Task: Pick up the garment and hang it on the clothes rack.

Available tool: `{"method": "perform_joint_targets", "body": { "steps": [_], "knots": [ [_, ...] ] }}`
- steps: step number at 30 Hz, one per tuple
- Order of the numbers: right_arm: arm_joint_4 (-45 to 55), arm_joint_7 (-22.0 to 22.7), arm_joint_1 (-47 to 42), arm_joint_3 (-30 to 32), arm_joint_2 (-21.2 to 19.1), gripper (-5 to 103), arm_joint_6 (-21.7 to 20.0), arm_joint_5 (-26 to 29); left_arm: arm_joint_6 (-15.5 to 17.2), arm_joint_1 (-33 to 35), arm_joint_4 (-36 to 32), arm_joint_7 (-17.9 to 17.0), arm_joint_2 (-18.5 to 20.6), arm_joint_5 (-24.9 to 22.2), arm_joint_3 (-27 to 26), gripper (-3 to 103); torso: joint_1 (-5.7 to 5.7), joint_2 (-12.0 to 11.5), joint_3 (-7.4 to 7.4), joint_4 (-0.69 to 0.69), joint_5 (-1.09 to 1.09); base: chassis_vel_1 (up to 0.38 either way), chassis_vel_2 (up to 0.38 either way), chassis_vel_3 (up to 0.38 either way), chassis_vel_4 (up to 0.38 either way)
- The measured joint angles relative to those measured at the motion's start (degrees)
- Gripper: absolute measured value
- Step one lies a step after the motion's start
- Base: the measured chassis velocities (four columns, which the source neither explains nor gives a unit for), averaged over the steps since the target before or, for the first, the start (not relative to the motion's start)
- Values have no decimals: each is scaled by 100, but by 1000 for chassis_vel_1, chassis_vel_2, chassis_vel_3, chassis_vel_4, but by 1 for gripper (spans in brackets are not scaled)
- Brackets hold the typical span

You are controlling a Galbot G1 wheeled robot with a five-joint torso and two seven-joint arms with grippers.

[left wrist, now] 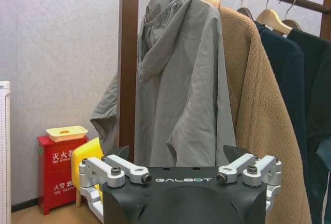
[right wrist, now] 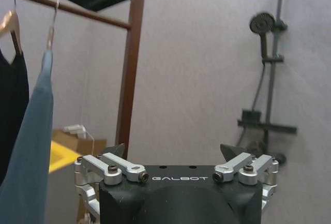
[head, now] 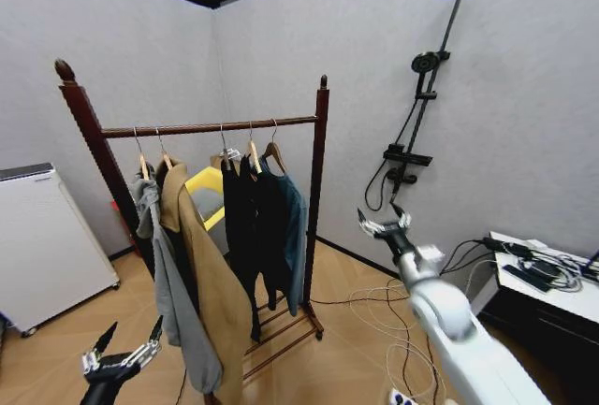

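In the corner of the room stands the clothes rack [head: 211, 127], its wooden bar running between two posts, and everything else is best placed against it. Five hangers hook over that bar. At the rack's end nearest the shower stand [head: 426, 78] hangs the garment [head: 294, 227], the teal shirt-jacket, its hook already over the bar beside the post; in the right wrist view its blue cloth [right wrist: 28, 146] drops from a hanger close to that same post. Next along the bar come a black garment [head: 245, 227], a tan coat [head: 211, 283], and a grey hooded coat [head: 168, 283] at the far end.

The right hand [head: 381, 227] is raised just off the rack's shower-side post, well apart from the garment, its fingers spread wide and holding nothing. The left hand [head: 120, 358] sits low in front of the rack's other end, facing the grey hooded coat, also wide and holding nothing.

Judging by this, the hanging step looks done: the garment rests on the bar and both hands are free. What is left seems only to draw the arms clear of the rack without brushing the sleeves or knocking a hanger loose.
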Motion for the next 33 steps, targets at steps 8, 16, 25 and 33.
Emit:
{"method": "perform_joint_targets", "body": {
  "steps": [8, 16, 25, 33],
  "knots": [
    [166, 15, -1561, -78, 735, 100, 794, -378, 0, 0, 0, 1, 0, 0, 0, 100, 1, -1, 1, 4, -3, 0, 0, 0, 0],
    [697, 176, -2448, -277, 875, 100, 1005, -597, 0, 0, 0, 1, 0, 0, 0, 100, 2, -1, 1, 3, -2, 0, 0, 0, 0],
    [788, 209, -2450, -278, 900, 100, 952, -719, 0, 0, 1, 0, 0, 0, 0, 100, 3, -2, 2, 4, -2, 0, 0, 0, 0],
    [777, 210, -2415, -281, 895, 100, 937, -717, 0, 0, 0, 1, 0, 0, 0, 100, 3, -2, 2, 3, -2, 0, 0, 0, 0]
  ]
}}
